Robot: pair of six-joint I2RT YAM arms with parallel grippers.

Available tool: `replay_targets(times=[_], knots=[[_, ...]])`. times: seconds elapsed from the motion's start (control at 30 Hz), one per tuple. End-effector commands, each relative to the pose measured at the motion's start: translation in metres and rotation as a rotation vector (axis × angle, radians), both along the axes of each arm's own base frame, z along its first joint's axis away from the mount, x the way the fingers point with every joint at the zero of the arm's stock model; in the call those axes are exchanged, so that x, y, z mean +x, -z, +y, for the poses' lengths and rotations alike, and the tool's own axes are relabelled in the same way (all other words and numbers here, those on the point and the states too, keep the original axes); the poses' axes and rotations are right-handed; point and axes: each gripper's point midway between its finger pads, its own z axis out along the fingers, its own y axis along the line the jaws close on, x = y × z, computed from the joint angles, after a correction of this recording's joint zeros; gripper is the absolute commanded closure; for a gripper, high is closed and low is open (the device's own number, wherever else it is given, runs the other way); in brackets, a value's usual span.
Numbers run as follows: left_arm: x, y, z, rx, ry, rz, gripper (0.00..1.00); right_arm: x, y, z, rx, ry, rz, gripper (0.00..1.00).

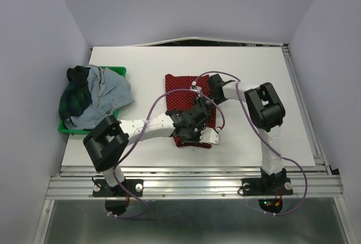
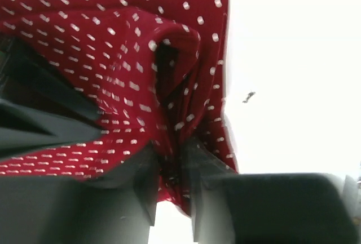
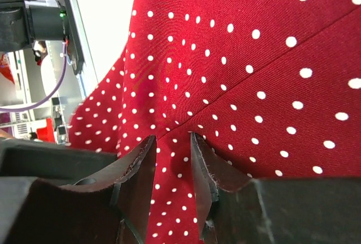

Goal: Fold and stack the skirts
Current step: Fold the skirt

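The dark red skirt with white dots (image 1: pixel 181 93) lies in the middle of the white table, partly bunched under both arms. My left gripper (image 1: pixel 194 133) is at its near edge, opening on a raised fold of the red cloth (image 2: pixel 172 159), which runs up between the fingers. My right gripper (image 1: pixel 205 88) is near the skirt's middle, its fingers (image 3: pixel 206 171) closed narrowly on a ridge of the red cloth (image 3: pixel 169 142). The dark green plaid skirt (image 1: pixel 75 94) and the pale grey-blue skirt (image 1: pixel 110 89) lie heaped together at the left.
The plaid and grey-blue skirts lie in a green plastic tray (image 1: pixel 70 129) at the table's left edge. A purple cable (image 1: pixel 152 107) loops over the left arm. Walls close in on the table (image 1: pixel 254 75) at left, back and right.
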Motion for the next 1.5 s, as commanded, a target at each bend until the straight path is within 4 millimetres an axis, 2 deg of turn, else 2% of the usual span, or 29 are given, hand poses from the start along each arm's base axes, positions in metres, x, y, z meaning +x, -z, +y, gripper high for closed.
replay_targets(times=[0.0, 0.1, 0.13, 0.17, 0.2, 0.27, 0.3, 0.37, 0.4, 0.6, 0.7, 0.77, 0.8, 0.87, 0.9, 0.93, 1.03, 1.1, 1.13, 1.2, 1.23, 1.27, 1.3, 1.33, 1.37, 1.4, 1.43, 1.47], knots=[[-0.021, 0.006, -0.001, -0.043, -0.037, 0.019, 0.54, -0.003, 0.034, -0.019, -0.154, -0.001, -0.036, 0.62], [-0.029, 0.014, -0.003, -0.056, -0.074, 0.019, 0.53, -0.003, 0.037, -0.019, -0.16, 0.003, -0.027, 0.63], [-0.032, 0.023, 0.0, -0.032, -0.085, 0.004, 0.52, -0.001, 0.037, -0.019, -0.162, 0.006, -0.026, 0.63], [-0.03, 0.026, -0.005, -0.044, -0.097, -0.016, 0.34, -0.001, 0.038, -0.019, -0.164, 0.007, -0.024, 0.63], [-0.03, 0.03, -0.004, -0.038, -0.112, -0.03, 0.29, -0.001, 0.039, -0.019, -0.165, 0.009, -0.022, 0.63], [-0.034, 0.044, 0.0, -0.004, -0.137, -0.045, 0.28, -0.002, 0.041, -0.019, -0.166, 0.008, -0.012, 0.63], [-0.027, 0.045, 0.001, -0.003, -0.17, -0.086, 0.28, -0.002, 0.041, -0.018, -0.166, 0.008, -0.012, 0.63], [-0.032, 0.055, 0.003, 0.013, -0.189, -0.098, 0.28, -0.002, 0.042, -0.019, -0.166, 0.007, -0.012, 0.63], [-0.028, 0.055, 0.0, -0.005, -0.206, -0.129, 0.28, -0.001, 0.042, -0.019, -0.165, 0.005, -0.016, 0.63], [-0.016, 0.075, 0.015, 0.074, -0.239, -0.229, 0.46, -0.005, 0.047, -0.021, -0.174, -0.002, -0.009, 0.66], [-0.017, 0.082, 0.017, 0.096, -0.23, -0.229, 0.59, -0.006, 0.049, -0.022, -0.174, -0.005, -0.007, 0.67], [-0.017, 0.08, 0.014, 0.091, -0.222, -0.227, 0.73, -0.008, 0.049, -0.022, -0.174, -0.008, -0.003, 0.67], [-0.019, 0.081, 0.016, 0.102, -0.22, -0.213, 0.83, -0.008, 0.049, -0.022, -0.171, -0.009, -0.004, 0.68], [-0.021, 0.074, 0.01, 0.094, -0.211, -0.189, 0.9, -0.007, 0.046, -0.021, -0.164, -0.01, -0.011, 0.68], [-0.026, 0.073, 0.014, 0.117, -0.206, -0.167, 0.93, -0.006, 0.045, -0.021, -0.161, -0.01, -0.015, 0.68], [-0.031, 0.071, 0.011, 0.11, -0.199, -0.136, 1.0, -0.005, 0.041, -0.02, -0.156, -0.009, -0.02, 0.68], [-0.047, 0.053, 0.003, 0.101, -0.163, -0.041, 1.0, -0.003, 0.033, -0.017, -0.137, -0.015, -0.033, 0.68], [-0.055, 0.034, -0.002, 0.09, -0.136, 0.012, 1.0, -0.002, 0.022, -0.012, -0.121, -0.028, -0.056, 0.68], [-0.067, 0.028, -0.008, 0.067, -0.105, 0.077, 1.0, -0.001, 0.016, -0.01, -0.111, -0.026, -0.064, 0.66], [-0.075, 0.011, -0.016, 0.037, -0.076, 0.118, 1.0, 0.009, -0.005, -0.005, -0.093, -0.003, -0.092, 0.62], [-0.085, 0.007, -0.015, 0.044, -0.059, 0.167, 1.0, 0.026, -0.021, 0.0, -0.071, 0.019, -0.134, 0.59], [-0.085, 0.002, -0.017, 0.041, -0.055, 0.173, 1.0, 0.037, -0.032, 0.001, -0.052, 0.04, -0.148, 0.58], [-0.091, 0.002, -0.015, 0.053, -0.043, 0.192, 1.0, 0.053, -0.043, -0.001, -0.035, 0.084, -0.141, 0.57], [-0.094, 0.0, -0.013, 0.063, -0.037, 0.21, 1.0, 0.081, -0.063, -0.001, -0.004, 0.125, -0.188, 0.55], [-0.096, -0.001, -0.015, 0.057, -0.031, 0.221, 1.0, 0.092, -0.077, 0.003, 0.017, 0.127, -0.232, 0.55], [-0.103, 0.0, -0.013, 0.071, -0.026, 0.26, 1.0, 0.108, -0.076, 0.0, -0.001, 0.154, -0.253, 0.53], [-0.106, 0.0, -0.015, 0.075, -0.023, 0.282, 1.0, 0.133, -0.094, 0.0, 0.009, 0.179, -0.328, 0.52], [-0.109, -0.001, -0.014, 0.08, -0.023, 0.3, 1.0, 0.144, -0.094, 0.0, -0.006, 0.192, -0.357, 0.51]])
